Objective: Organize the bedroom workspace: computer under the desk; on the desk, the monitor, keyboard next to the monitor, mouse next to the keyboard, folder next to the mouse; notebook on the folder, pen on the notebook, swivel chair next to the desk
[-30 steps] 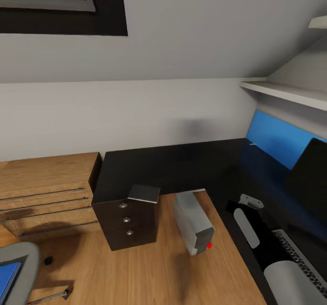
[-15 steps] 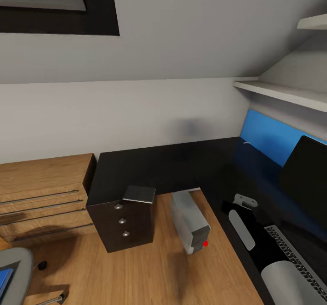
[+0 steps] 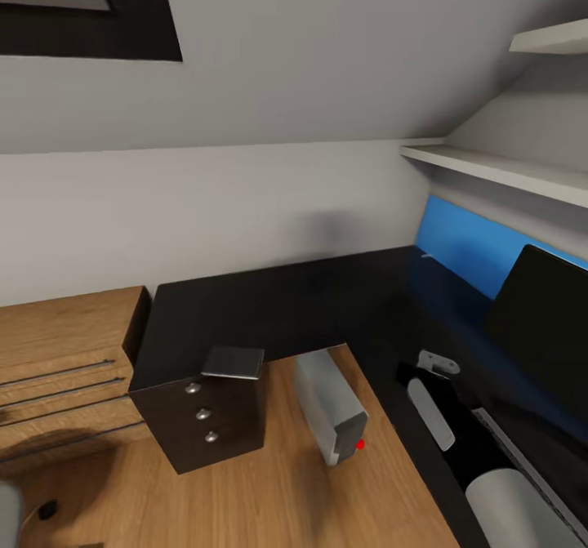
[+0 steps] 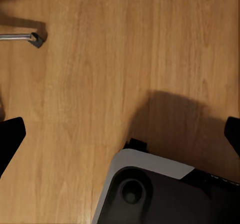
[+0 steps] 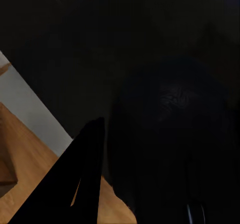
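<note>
1. Bedroom: a white wall [image 3: 245, 205] meets a sloped ceiling. White shelves [image 3: 490, 168] are fixed at the right, above the desk.
2. Desk [image 3: 261, 311]: L-shaped, with a glossy black top and a blue back panel [image 3: 457, 246]. Its drawer block [image 3: 204, 417] carries three round silver knobs.
3. Dresser [image 3: 57, 360]: light wood with long bar handles. It stands just beside the desk's drawer end.
4. Monitor [image 3: 543, 327]: upright on the desk's right wing, black front showing, set against the blue panel.
5. Computer [image 3: 328, 405]: a grey tower standing on the wood floor [image 3: 269, 499] in the inner corner of the L. Its rear is under the desk edge and its front projects past it.
6. Right arm [image 3: 430, 414]: grey links extended over the desk's right wing.
7. Keyboard [image 3: 508, 448]: on the desk in front of the monitor, just beside the right arm. Only an edge strip is visible.
8. Notebook [image 3: 234, 362]: a flat grey rectangle on the desk corner above the drawers.
9. Pen [image 3: 423, 255]: a thin pale stick on the desk near the blue panel.
10. Left end effector [image 4: 121, 136]: opened wide, fingertips [image 4: 10, 139] far apart, above bare floor near a chair leg [image 4: 20, 36].
11. Right end effector [image 5: 87, 164]: over the black desk top. One finger [image 5: 75, 189] is visible, so the spread cannot be told. The dark rounded form [image 5: 170, 149] beside it is possibly the mouse.
</note>
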